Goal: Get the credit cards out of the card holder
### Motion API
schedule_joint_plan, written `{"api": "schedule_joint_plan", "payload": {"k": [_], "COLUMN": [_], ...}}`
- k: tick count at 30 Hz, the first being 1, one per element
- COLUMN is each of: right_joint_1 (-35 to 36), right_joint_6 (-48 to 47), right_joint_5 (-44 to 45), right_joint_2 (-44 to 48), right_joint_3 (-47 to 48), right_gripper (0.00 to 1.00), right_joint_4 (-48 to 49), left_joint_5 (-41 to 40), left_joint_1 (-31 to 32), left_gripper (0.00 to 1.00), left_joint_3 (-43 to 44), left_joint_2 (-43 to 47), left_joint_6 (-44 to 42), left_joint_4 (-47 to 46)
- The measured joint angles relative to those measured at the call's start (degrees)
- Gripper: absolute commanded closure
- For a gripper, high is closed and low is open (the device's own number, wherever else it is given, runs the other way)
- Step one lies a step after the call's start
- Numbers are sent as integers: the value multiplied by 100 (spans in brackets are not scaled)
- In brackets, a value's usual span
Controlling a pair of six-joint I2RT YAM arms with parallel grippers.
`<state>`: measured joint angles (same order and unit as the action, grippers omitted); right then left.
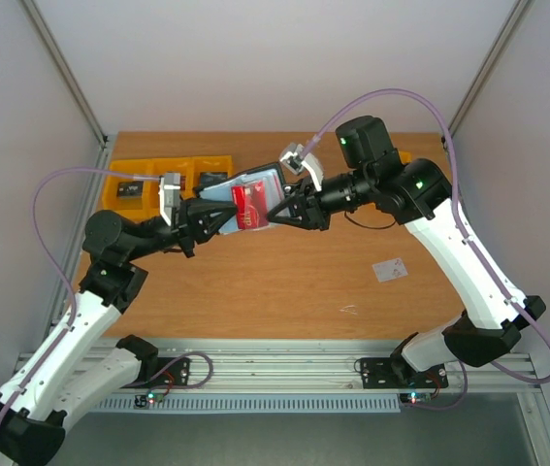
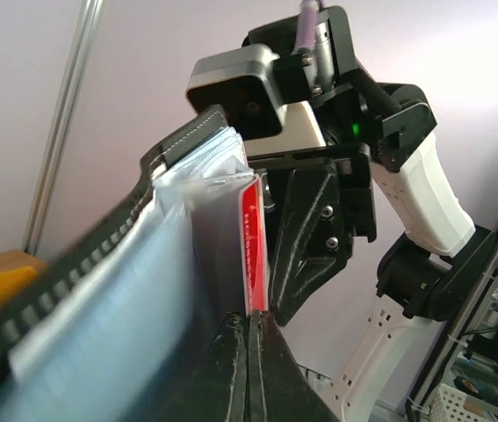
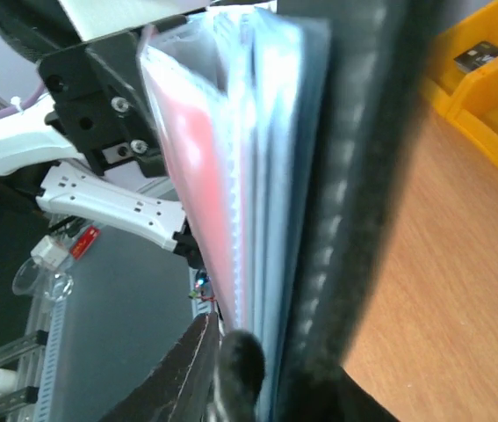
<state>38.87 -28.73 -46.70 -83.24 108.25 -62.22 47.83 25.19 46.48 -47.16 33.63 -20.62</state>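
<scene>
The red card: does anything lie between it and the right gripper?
Yes, it seems: the red card sits inside a clear sleeve of the card holder, and the sleeve covers its face. The right gripper holds the whole card holder, cover and sleeves together; whether it touches the card itself I cannot tell.

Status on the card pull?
Left gripper shut on holder, mid-air. Right gripper on whole holder. Red card in pocket; white card on table. Nothing blocking.

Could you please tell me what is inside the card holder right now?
A red card sits in a clear sleeve of the card holder. The other sleeves overlap, so anything in them is hidden.
</scene>
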Motion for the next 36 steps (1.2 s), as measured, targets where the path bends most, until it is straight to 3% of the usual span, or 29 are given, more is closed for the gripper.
{"api": "schedule_joint_plan", "payload": {"k": [3,9,17,27,31,36], "right_joint_1": [-155,-190,-238,-962,-1040,-850], "right_joint_6": [66,94,188,581,920,1482], "right_joint_5": [0,-4,363,839,966,708], "right_joint_2": [0,15,76,487,372,-199], "right_joint_3": [-4,-31,-133,-957,-1478,-2828], "right_gripper": [75,98,99,99,99,99], "right_joint_4": [-35,-35,-28,-24,90,881], "left_joint_5": [-7,-55,-256,-935,-1062,-1054], "left_joint_1": [-85,-114,-149,-269,-269,-269], "left_gripper": [100,100,100,100,100,100], "left_joint_3": [0,-24,-107,-365,-365,-363], "left_joint_2": [44,96,184,409,479,498], "left_joint_6": [0,-2,-122,-566,-734,-863], "left_joint_4": [-48,-66,87,581,695,710]}}
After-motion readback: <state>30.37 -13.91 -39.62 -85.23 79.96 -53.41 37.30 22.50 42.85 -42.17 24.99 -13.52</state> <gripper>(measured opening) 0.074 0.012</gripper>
